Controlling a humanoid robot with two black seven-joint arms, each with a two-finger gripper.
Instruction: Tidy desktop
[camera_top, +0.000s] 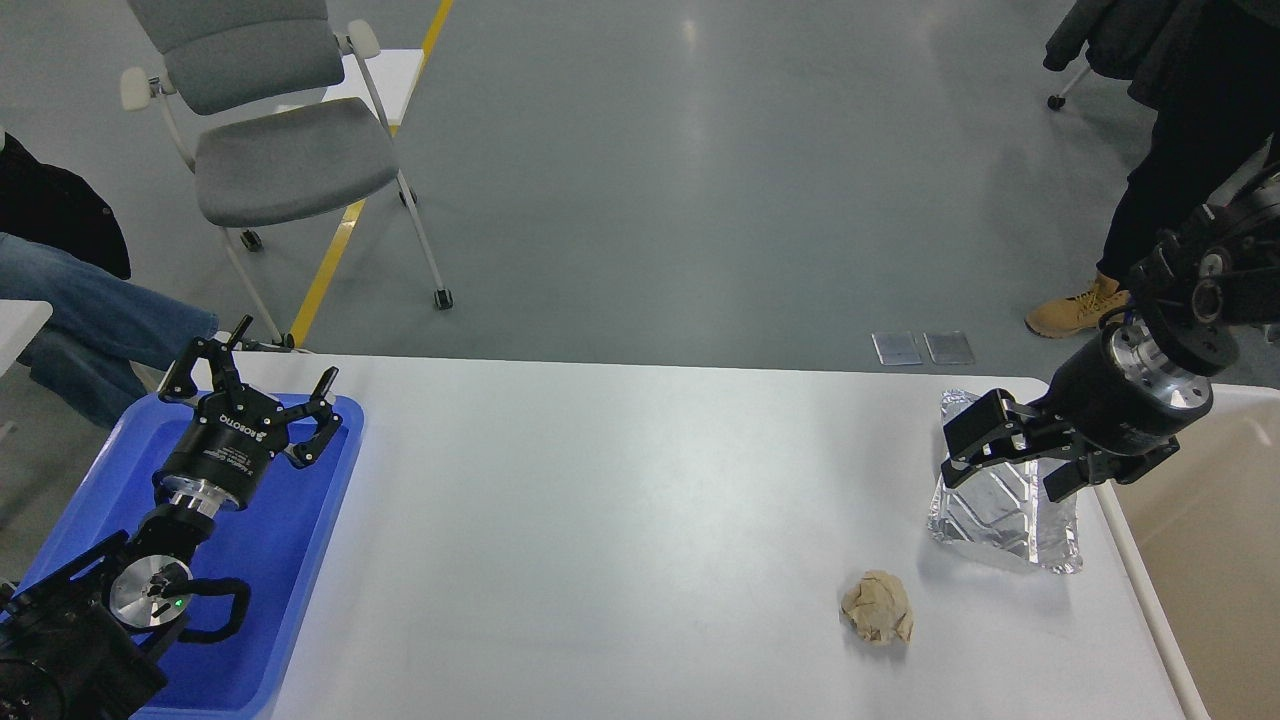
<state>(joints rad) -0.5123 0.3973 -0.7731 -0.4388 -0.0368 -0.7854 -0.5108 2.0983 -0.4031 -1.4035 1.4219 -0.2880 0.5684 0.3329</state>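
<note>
The white desktop fills the middle of the head view. A crumpled silver foil bag lies near its right edge. My right gripper hovers over the bag's upper part. It is open, with its fingers spread to either side of the foil; whether they touch it I cannot tell. A crumpled beige paper ball lies on the desktop, in front and to the left of the bag. My left gripper is open and empty above the far end of a blue plastic tray at the desktop's left edge.
A beige tub with a cream rim stands just past the desktop's right edge. Behind the desk are a grey chair, a seated person's legs at far left, and a standing person at far right.
</note>
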